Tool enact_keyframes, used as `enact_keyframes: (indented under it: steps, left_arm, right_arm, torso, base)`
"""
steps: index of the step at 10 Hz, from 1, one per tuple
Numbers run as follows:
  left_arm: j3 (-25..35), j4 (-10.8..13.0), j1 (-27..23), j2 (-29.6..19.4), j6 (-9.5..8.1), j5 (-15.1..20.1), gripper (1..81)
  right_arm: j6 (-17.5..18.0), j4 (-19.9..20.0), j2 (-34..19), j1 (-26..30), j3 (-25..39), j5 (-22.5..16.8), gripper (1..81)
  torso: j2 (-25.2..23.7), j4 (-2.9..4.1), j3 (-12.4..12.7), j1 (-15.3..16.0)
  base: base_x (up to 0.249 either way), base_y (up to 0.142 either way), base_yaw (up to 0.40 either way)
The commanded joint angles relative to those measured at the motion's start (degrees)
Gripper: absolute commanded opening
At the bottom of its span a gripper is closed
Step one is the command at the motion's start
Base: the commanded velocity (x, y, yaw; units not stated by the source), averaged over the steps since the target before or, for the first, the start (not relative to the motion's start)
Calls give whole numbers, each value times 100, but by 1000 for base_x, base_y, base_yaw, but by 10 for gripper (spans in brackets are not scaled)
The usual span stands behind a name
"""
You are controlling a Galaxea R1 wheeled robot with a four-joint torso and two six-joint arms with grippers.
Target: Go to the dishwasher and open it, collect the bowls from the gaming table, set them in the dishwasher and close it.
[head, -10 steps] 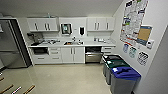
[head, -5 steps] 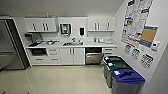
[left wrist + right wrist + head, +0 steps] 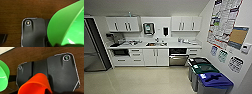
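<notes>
Seemingly past the collecting and on the way back, to judge from the lime green bowl (image 3: 66, 25) looming large by the left wrist and an orange-red round vessel (image 3: 36, 84) close by the right wrist; probably carried, though cannot tell whether the left gripper or the right gripper is clamped on anything. Facing the dishwasher (image 3: 178, 60) from well across the room; set under the counter (image 3: 184, 46), between white cabinet doors (image 3: 156, 57) and drawers; front upright, dark band above it; cannot tell whether ajar or fully shut. Left to do, by that reading: loading and closing. Pale glossy floor (image 3: 141, 80); recycling bins (image 3: 214, 81) along the wall under posters (image 3: 224, 20); tall fridge (image 3: 94, 50) opposite; brown wood grain behind both wrists.
</notes>
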Motion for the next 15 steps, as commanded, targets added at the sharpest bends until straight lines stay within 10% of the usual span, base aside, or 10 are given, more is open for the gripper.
enact_keyframes:
  steps: [1, 15]
  left_arm:
    - [26, -39, -336, -23, 27, 273, 10]
    - [105, -31, -336, -23, 36, 273, 10]
  right_arm:
    - [-25, -68, 27, 301, 18, -205, 10]
    - [-17, -67, 10, 301, 9, -205, 10]
  torso:
    - [0, 0, 0, 0]
    - [2, 0, -2, 2]
  base:
    - [179, 0, 0]
    - [179, 0, 0]
